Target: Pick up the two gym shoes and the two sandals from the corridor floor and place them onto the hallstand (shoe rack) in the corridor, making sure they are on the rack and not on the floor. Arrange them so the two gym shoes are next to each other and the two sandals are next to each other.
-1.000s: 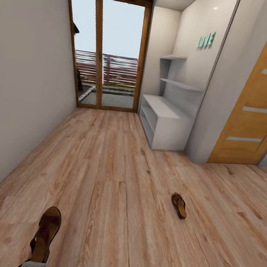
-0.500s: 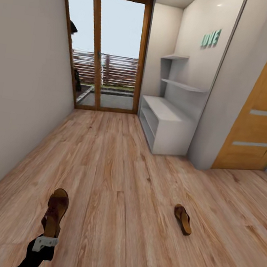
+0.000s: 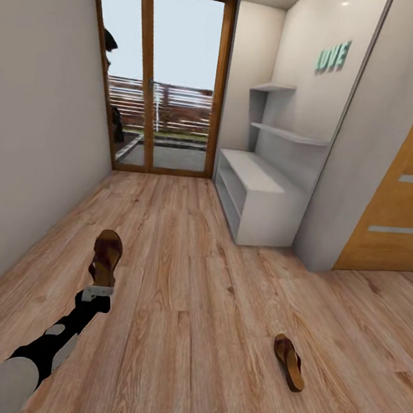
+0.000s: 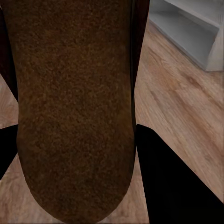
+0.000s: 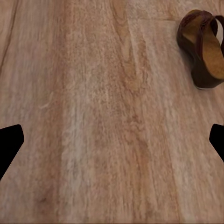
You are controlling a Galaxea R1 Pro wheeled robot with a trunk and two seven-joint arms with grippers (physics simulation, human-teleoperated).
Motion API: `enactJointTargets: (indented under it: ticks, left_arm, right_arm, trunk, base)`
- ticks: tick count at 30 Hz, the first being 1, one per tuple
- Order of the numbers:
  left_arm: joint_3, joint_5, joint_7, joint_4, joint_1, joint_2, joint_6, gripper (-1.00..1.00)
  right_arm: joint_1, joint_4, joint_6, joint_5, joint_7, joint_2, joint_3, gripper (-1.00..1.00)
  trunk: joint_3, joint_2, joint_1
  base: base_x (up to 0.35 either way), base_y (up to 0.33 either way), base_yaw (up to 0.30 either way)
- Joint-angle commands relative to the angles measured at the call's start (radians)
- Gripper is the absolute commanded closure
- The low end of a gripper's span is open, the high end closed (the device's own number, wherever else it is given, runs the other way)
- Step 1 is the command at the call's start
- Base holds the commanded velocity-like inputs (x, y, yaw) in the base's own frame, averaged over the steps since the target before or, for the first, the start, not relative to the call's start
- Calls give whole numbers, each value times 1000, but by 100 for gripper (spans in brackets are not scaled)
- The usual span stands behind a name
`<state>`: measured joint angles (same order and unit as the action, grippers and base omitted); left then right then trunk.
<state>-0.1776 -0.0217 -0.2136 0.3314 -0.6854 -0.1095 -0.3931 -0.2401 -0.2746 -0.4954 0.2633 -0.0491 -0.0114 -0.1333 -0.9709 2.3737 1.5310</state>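
Note:
My left gripper (image 3: pixel 98 288) is shut on a brown sandal (image 3: pixel 106 257), held out above the corridor floor (image 3: pixel 179 308). In the left wrist view the sandal's (image 4: pixel 74 107) rough brown sole sits between the dark fingers (image 4: pixel 172 182). The other sandal (image 3: pixel 290 361) lies on the floor at the lower right, apart from both arms. In the right wrist view that sandal (image 5: pixel 203 49) lies ahead, and my right gripper (image 5: pixel 112 140) is open over bare planks. The pale-grey hallstand (image 3: pixel 261 194) stands against the right wall ahead. The gym shoes are out of view.
A glazed balcony door (image 3: pixel 162 75) closes the corridor's far end. A plain wall (image 3: pixel 25 141) runs along the left. A wooden door (image 3: pixel 409 189) stands at the right, past the hallstand's side panel (image 3: pixel 341 186).
My left arm has lifted and reached forward with the sandal. The camera has advanced, so the floor sandal sits lower in view and the hallstand looks nearer.

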Motion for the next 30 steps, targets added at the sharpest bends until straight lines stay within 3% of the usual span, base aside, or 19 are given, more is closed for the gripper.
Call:
enactJointTargets:
  ticks: [1, 9, 11, 14, 18, 30]
  left_arm:
    - [-12, -5, -8, 11, -3, -2, -1, 100]
    - [-8, -3, -4, -6, 20, 7, -12, 100]
    - [-8, -3, 4, -14, 56, 8, -13, 100]
    - [-9, -3, 46, -34, 158, 4, -17, 100]
    - [-8, -5, 60, -38, 210, 4, -17, 100]
    - [-1, -10, 75, -51, 241, 2, -21, 100]
  right_arm:
    - [-1, 3, -3, 10, -5, 0, -5, -100]
    - [-1, 2, -3, 8, -5, 0, -7, -100]
    - [-1, 2, -3, 8, -5, 1, -8, -100]
    - [-1, 2, -3, 8, -5, 1, -8, -100]
    - [-1, -2, -3, 8, -5, 2, -8, -100]
    - [-1, -6, -5, 7, -5, 1, -10, -100]
  trunk:
    - [-1, 0, 0]
    - [-1, 0, 0]
    - [-1, 0, 0]
    - [-1, 0, 0]
    - [-1, 0, 0]
    - [-1, 0, 0]
  base:
    - [45, 0, 0]
    - [10, 0, 0]
    - [0, 0, 0]
    - [0, 0, 0]
    - [89, 0, 0]
    - [322, 0, 0]
